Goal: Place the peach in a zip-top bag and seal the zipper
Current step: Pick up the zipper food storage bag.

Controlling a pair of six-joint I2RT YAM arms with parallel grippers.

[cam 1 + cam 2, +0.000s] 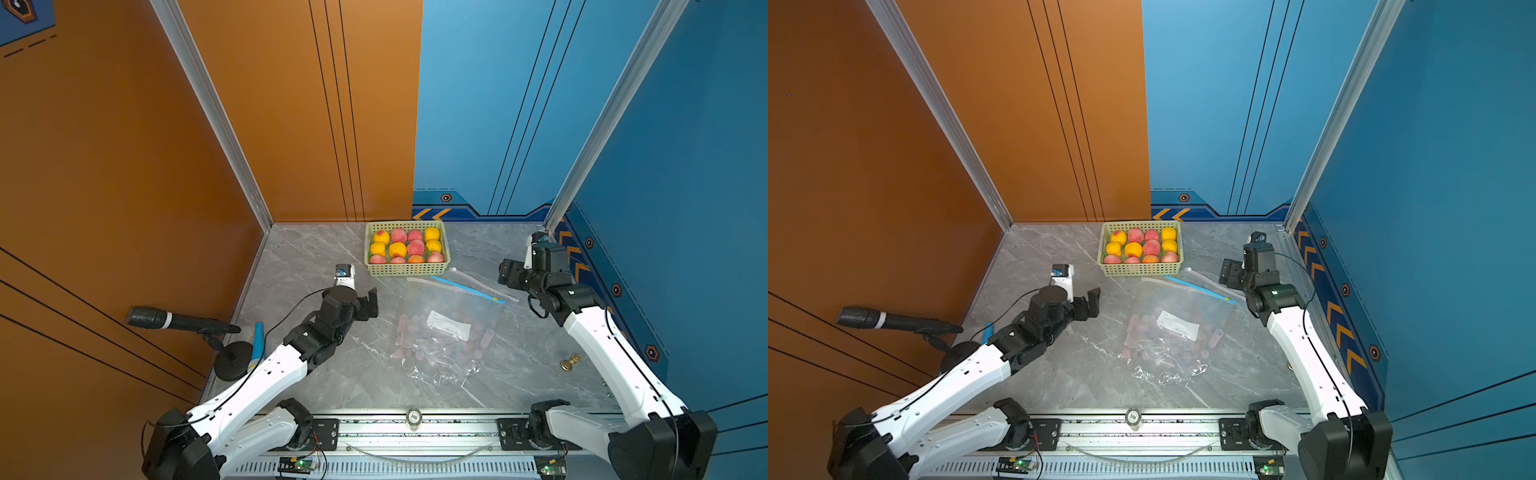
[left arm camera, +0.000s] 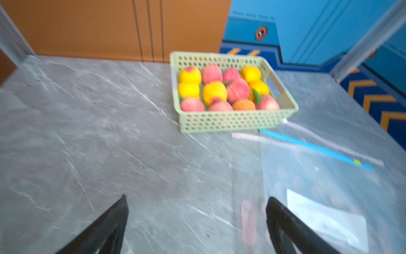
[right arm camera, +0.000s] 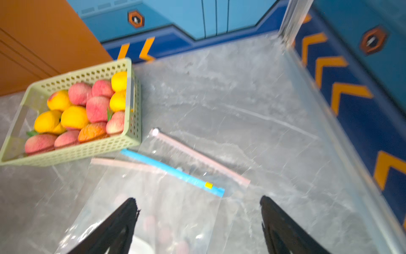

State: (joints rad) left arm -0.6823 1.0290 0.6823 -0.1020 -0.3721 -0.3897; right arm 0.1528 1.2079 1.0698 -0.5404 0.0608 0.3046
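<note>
Peaches (image 1: 409, 247) are all in the green basket (image 1: 407, 270), centre of frame at the back of the table (image 1: 316, 374); none picked yet. The zip-top bag (image 1: 446, 332) lies flat just in front of the basket, mouth end toward it. Its blue zipper strip (image 1: 467, 289) runs diagonally from the basket's front wall down to the right in both top views. The left gripper (image 1: 368, 305) sits lower left of the basket, just off the bag's left edge, jaws spread wide and empty. That arm is stretched low across the table, wrist aimed up-frame past the basket's left end. The right gripper (image 1: 508, 272) is right of the basket, near the zipper's lower-right end, jaws also wide apart with nothing held. Its arm reaches along the right wall, wrist bent inward toward the bag mouth. My read: left is slightly nearer the front-row peaches and right is nearer the zipper, so left picks and right handles the mouth. The bag mouth looks flat, so it needs lifting first.
</note>
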